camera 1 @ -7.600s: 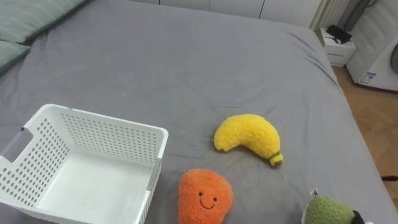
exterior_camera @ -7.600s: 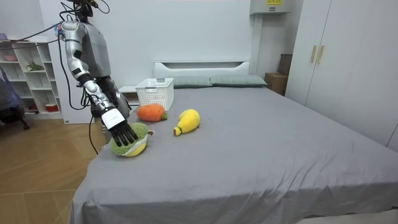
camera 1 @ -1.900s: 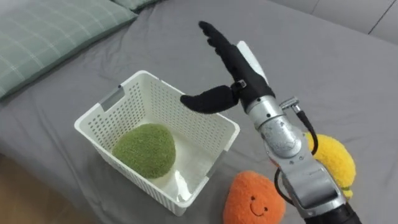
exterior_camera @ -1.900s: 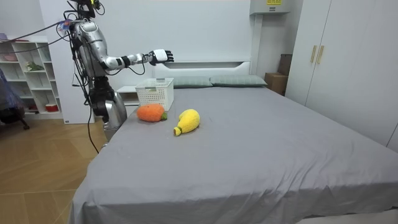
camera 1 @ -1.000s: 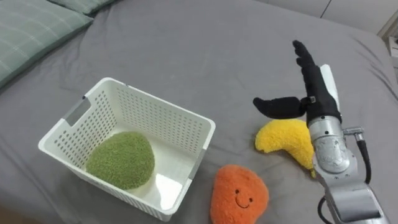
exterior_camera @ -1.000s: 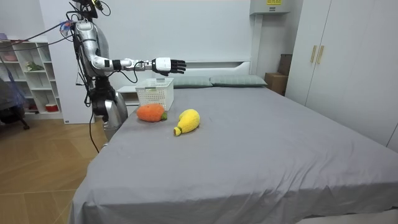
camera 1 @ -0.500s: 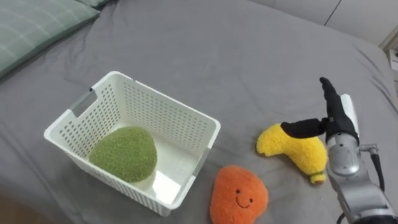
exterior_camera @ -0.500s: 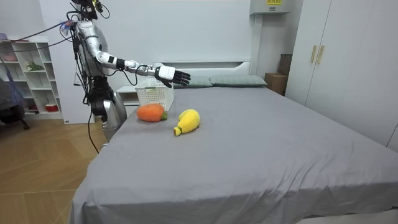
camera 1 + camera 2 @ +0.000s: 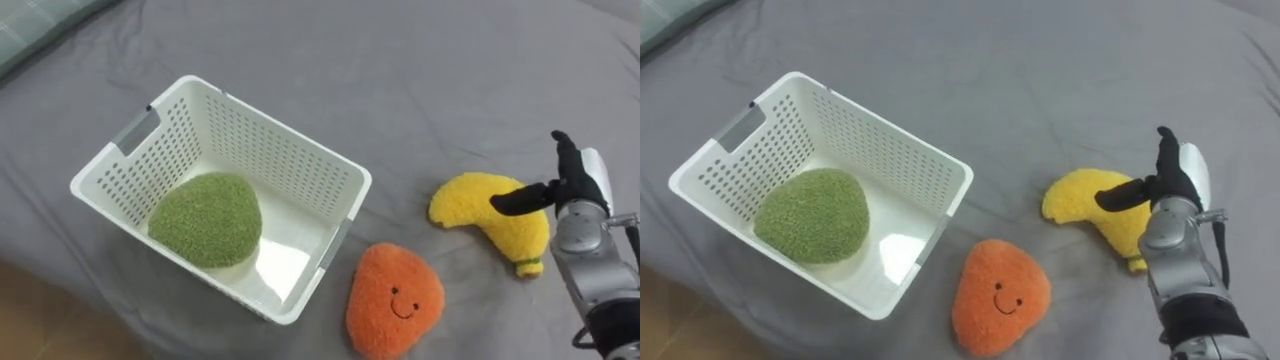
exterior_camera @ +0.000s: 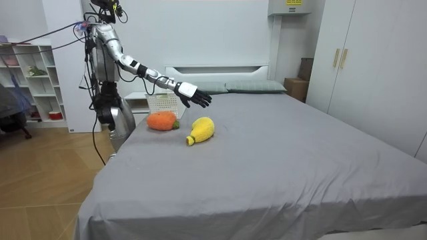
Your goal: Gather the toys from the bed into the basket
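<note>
1. Looking down from the head, we see a grey bed sheet (image 9: 400, 70) with a white perforated plastic basket (image 9: 275, 150) sitting on it at the view's left.
2. A pale green checked pillow (image 9: 30, 25) shows at the top left corner, well apart from the basket.
3. A round green fuzzy plush toy (image 9: 205, 220) lies inside the basket, on its floor, in the left half.
4. An orange teardrop-shaped plush toy with a stitched smile (image 9: 393, 300) lies flat on the sheet just beside the basket's near right corner. We cannot tell whether they touch.
5. A yellow banana-shaped plush toy (image 9: 470, 205) lies on the sheet to the right of the basket. It is near the orange toy but apart from it, and its brown tip points toward the robot.
6. The right hand (image 9: 568, 182) comes in from the lower right, over the banana's right end. Its fingers are straight and point away, its thumb is spread left across the toy, and it holds nothing.
7. In the eye views the thumb overlaps the banana. In the room view we see the hand above the toy with a gap between them.
8. In the room view the robot stands upright at the bedside on the room view's left. Its right arm is stretched out and down over the bed toward the toys.
</note>
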Robot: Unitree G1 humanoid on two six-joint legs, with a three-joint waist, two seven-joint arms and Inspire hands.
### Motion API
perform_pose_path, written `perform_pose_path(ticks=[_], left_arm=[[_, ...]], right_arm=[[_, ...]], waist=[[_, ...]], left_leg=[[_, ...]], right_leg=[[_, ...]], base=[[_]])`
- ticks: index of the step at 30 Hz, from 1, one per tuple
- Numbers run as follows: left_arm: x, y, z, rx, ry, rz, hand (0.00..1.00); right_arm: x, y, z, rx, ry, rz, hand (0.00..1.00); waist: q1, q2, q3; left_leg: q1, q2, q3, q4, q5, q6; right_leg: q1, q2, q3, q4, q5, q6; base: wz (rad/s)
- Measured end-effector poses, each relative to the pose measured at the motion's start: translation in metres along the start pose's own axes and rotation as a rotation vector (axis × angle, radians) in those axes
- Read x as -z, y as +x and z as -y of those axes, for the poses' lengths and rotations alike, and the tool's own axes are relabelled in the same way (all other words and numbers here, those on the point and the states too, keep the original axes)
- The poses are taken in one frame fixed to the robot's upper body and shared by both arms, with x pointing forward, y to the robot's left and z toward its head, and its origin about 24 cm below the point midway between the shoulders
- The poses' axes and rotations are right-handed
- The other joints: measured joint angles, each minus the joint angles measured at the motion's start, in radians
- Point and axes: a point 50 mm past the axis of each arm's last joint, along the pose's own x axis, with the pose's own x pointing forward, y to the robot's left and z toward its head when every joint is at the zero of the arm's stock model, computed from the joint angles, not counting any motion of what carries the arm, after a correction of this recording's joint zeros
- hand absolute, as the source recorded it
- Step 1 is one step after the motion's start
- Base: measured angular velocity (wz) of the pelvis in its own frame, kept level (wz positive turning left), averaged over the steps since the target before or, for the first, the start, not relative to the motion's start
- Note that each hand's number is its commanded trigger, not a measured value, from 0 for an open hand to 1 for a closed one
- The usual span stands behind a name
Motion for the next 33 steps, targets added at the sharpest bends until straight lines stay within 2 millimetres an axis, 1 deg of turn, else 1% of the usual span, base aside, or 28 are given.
perform_pose_path(ticks=[2, 3, 5, 8, 9, 13, 14, 17, 19, 21, 23, 24, 26, 30, 31, 32, 33], left_arm=[[-0.003, 0.0, 0.0, 0.002, 0.007, 0.01, 0.0], [-0.006, 0.001, 0.0, 0.004, 0.019, 0.024, 0.0], [-0.01, 0.001, 0.0, 0.007, 0.025, 0.04, 0.0], [-0.018, 0.002, 0.0, 0.012, -0.017, 0.057, 0.0], [-0.023, 0.002, 0.0, 0.015, -0.022, 0.071, 0.0], [-0.037, 0.003, 0.003, 0.03, -0.028, 0.114, 0.0], [-0.038, 0.003, 0.003, 0.033, -0.031, 0.117, 0.0], [-0.039, 0.003, 0.004, 0.038, -0.032, 0.118, 0.0], [-0.038, 0.003, 0.005, 0.04, -0.034, 0.109, 0.0], [-0.04, 0.003, 0.006, 0.044, -0.032, 0.114, 0.0], [-0.043, 0.003, 0.006, 0.044, -0.032, 0.121, 0.0], [-0.044, 0.003, 0.007, 0.047, -0.032, 0.125, 0.0], [-0.046, 0.003, 0.008, 0.051, -0.03, 0.126, 0.0], [-0.045, 0.004, 0.009, 0.055, -0.03, 0.119, 0.0], [-0.045, 0.004, 0.009, 0.058, -0.036, 0.115, 0.0], [-0.045, 0.003, 0.01, 0.06, -0.044, 0.113, 0.0], [-0.045, 0.003, 0.011, 0.065, -0.046, 0.114, 0.0]], right_arm=[[0.002, 0.003, 0.004, 0.019, -0.038, -0.013, 0.0], [0.006, 0.004, 0.007, 0.027, -0.057, -0.022, 0.0], [0.011, 0.005, 0.008, 0.023, -0.091, -0.037, 0.0], [0.011, 0.008, 0.01, 0.023, -0.111, -0.051, 0.0], [0.01, 0.009, 0.011, 0.021, -0.125, -0.049, 0.0], [0.014, 0.008, 0.007, -0.012, -0.172, -0.06, 0.0], [0.016, 0.008, 0.007, -0.018, -0.173, -0.065, 0.0], [0.022, 0.008, 0.006, -0.045, -0.179, -0.093, 0.0], [0.021, 0.008, 0.006, -0.05, -0.179, -0.092, 0.0], [0.021, 0.008, 0.006, -0.057, -0.179, -0.093, 0.0], [0.022, 0.008, 0.005, -0.071, -0.183, -0.094, 0.0], [0.022, 0.008, 0.004, -0.078, -0.187, -0.095, 0.0], [0.024, 0.007, 0.004, -0.082, -0.189, -0.102, 0.0], [0.026, 0.007, 0.005, -0.083, -0.222, -0.106, 0.0], [0.026, 0.007, 0.005, -0.083, -0.226, -0.104, 0.54], [0.026, 0.008, 0.005, -0.082, -0.227, -0.103, 0.93], [0.025, 0.008, 0.006, -0.08, -0.227, -0.104, 1.0]], waist=[[0.006, 0.0, 0.0006], [0.016, -0.001, 0.0044], [0.024, -0.003, 0.0067], [0.029, -0.005, 0.0083], [0.033, -0.007, 0.0109], [0.044, -0.008, 0.0118], [0.044, -0.008, 0.0118], [0.046, -0.004, 0.0151], [0.046, 0.002, 0.0192], [0.046, 0.011, 0.0252], [0.047, 0.016, 0.0264], [0.046, 0.022, 0.0263], [0.046, 0.028, 0.024], [0.045, 0.034, 0.0207], [0.045, 0.037, 0.0202], [0.045, 0.038, 0.0199], [0.045, 0.041, 0.0201]], left_leg=[[-0.009, 0.001, 0.001, 0.0, 0.0, 0.0], [-0.01, 0.001, 0.002, -0.001, 0.0, -0.001], [-0.01, 0.002, 0.0, -0.003, 0.0, -0.001], [-0.028, 0.003, 0.002, -0.009, 0.002, -0.002], [-0.038, 0.003, 0.004, -0.009, 0.004, -0.003], [-0.063, 0.003, 0.007, -0.009, 0.004, -0.002], [-0.067, 0.002, 0.007, -0.007, 0.004, -0.002], [-0.075, 0.002, 0.005, -0.001, 0.004, -0.002], [-0.077, 0.001, 0.005, -0.001, 0.004, -0.002], [-0.084, 0.001, 0.005, -0.001, 0.004, -0.002], [-0.092, 0.001, 0.005, 0.0, 0.004, -0.002], [-0.095, 0.001, 0.005, 0.0, 0.004, -0.002], [-0.1, 0.001, 0.005, 0.0, 0.004, -0.002], [-0.104, 0.002, 0.005, 0.001, 0.004, -0.002], [-0.106, 0.001, 0.003, 0.001, 0.004, -0.002], [-0.108, 0.001, 0.002, 0.002, 0.004, -0.002], [-0.111, 0.0, -0.001, 0.004, 0.005, -0.002]], right_leg=[[-0.01, 0.0, 0.0, 0.0, 0.0, 0.0], [-0.012, 0.0, 0.0, -0.002, 0.0, 0.0], [-0.013, -0.004, -0.003, -0.002, 0.0, 0.0], [-0.036, -0.005, -0.007, -0.001, 0.0, 0.0], [-0.047, -0.005, -0.006, -0.001, 0.0, 0.0], [-0.074, -0.006, -0.003, 0.001, 0.0, 0.0], [-0.077, -0.007, -0.004, 0.001, 0.0, 0.0], [-0.082, -0.007, -0.004, 0.002, 0.0, 0.0], [-0.084, -0.007, -0.004, 0.002, 0.0, 0.0], [-0.09, -0.007, -0.004, 0.002, 0.0, 0.0], [-0.098, -0.007, -0.006, 0.002, 0.0, 0.0], [-0.101, -0.007, -0.007, 0.002, 0.0, 0.0], [-0.105, -0.007, -0.007, 0.002, 0.0, 0.0], [-0.11, -0.007, -0.009, 0.004, 0.0, 0.0], [-0.111, -0.007, -0.01, 0.004, 0.0, 0.0], [-0.112, -0.007, -0.011, 0.004, 0.0, 0.0], [-0.113, -0.007, -0.014, 0.004, 0.0, 0.0]], base=[[0.0], [0.0], [0.02], [-0.02], [-0.06], [-0.02], [0.0], [0.03], [0.0], [0.0], [0.0], [0.0], [0.0], [0.0], [0.0], [0.05], [0.09]])
